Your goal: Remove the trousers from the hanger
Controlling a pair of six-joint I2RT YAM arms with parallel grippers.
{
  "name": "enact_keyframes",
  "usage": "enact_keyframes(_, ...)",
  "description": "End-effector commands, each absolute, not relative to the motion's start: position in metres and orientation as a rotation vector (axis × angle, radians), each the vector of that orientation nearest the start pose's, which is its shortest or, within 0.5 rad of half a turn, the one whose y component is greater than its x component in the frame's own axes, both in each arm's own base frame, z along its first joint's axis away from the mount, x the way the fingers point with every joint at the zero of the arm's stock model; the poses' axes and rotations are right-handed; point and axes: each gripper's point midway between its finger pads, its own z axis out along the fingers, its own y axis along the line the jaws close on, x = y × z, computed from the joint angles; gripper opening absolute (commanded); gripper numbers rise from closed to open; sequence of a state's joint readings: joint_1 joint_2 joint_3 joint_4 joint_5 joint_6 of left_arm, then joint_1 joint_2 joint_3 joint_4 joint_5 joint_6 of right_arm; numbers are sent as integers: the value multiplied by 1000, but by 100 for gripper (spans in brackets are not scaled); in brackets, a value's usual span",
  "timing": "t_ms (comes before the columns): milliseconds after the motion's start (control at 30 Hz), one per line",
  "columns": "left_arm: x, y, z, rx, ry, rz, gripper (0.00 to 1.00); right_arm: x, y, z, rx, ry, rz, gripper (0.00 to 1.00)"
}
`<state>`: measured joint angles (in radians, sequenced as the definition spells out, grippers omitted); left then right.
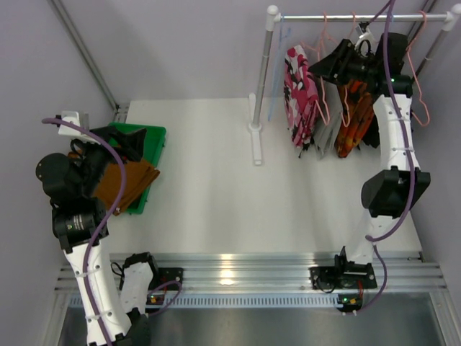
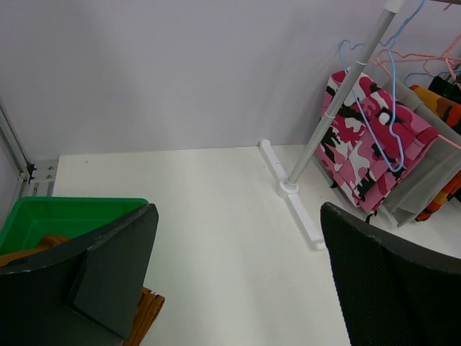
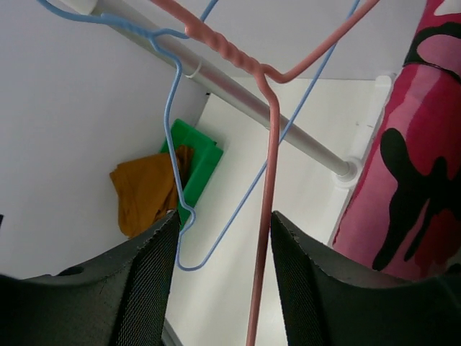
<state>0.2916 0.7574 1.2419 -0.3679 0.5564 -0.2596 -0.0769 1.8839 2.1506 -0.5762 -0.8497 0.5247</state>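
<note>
- Step in hand: the second pair was being approached. The mustard-brown trousers (image 1: pixel 126 184) already lay off any hanger, draped across the green tray (image 1: pixel 155 137) at the left of the overhead view. The pink floral trousers (image 1: pixel 301 94) still hung from the rail (image 1: pixel 346 17) at the upper right.
- The right gripper (image 3: pixel 225 225) was raised to the rail among the hangers. Its fingers stood apart, with the wire of a pink hanger (image 3: pixel 268 180) running down between them, close to the finger on the frame's right but not clamped. A blue hanger (image 3: pixel 173 130) hung just beyond.
- The pink floral trousers sat at the right edge of the right wrist view, beside the gripper and outside its fingers.
- The left gripper (image 2: pixel 238 213) hovered over the tray at the left of the overhead view, fingers wide apart and holding nothing.
- Next move, as judged: the right gripper would need to take hold of the pink cloth or its hanger and draw the cloth off the bar. Which hanger carried that pair could not be told.
- Count: two pairs of trousers, one removed and one hanging; one tray; one rail.
- Wire hangers: at least one blue and several pink; the exact number could not be told.
- Also on the rail: one orange patterned garment (image 1: pixel 353 122) and one grey garment (image 1: pixel 328 137), neither touched.
</note>
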Motion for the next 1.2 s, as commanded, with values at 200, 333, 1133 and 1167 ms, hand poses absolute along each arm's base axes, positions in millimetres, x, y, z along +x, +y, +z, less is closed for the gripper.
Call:
enact_keyframes(200, 259, -23, 456, 52, 1457, -333, 99, 501, 128, 413, -89, 1824, 1297, 51)
enact_keyframes(333, 262, -23, 453, 45, 1467, -344, 99, 501, 140, 411, -111, 1822, 1341, 50)
enact_keyframes(1133, 266, -22, 451, 40, 1480, -355, 99, 490, 163, 412, -130, 1823, 1441, 6)
enact_keyframes(1167, 266, -22, 451, 40, 1479, -354, 99, 485, 165, 418, -135, 1815, 1467, 2)
